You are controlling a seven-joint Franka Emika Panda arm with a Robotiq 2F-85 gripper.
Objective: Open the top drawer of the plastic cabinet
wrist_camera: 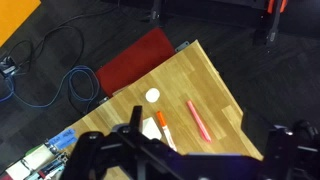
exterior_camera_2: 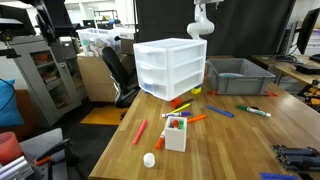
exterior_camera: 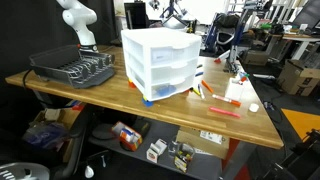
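A white plastic cabinet (exterior_camera: 160, 62) with three drawers stands on the wooden table, and it shows in both exterior views (exterior_camera_2: 170, 68). Its top drawer (exterior_camera: 165, 47) sits flush with the front, closed. My gripper (exterior_camera: 172, 10) hangs high to one side of the cabinet at the top of the frame, well clear of it. In the wrist view the gripper (wrist_camera: 200, 140) has its dark fingers spread wide with nothing between them. It looks down on the table corner, and the cabinet is out of that view. The white arm (exterior_camera_2: 203, 18) rises behind the cabinet.
A black dish rack (exterior_camera: 75, 68) and a grey bin (exterior_camera_2: 238, 78) sit beside the cabinet. In front lie loose markers, a red one (wrist_camera: 198, 120), an orange one (wrist_camera: 163, 128), a white cap (wrist_camera: 152, 95) and a small white box (exterior_camera_2: 175, 132). The table edge is close.
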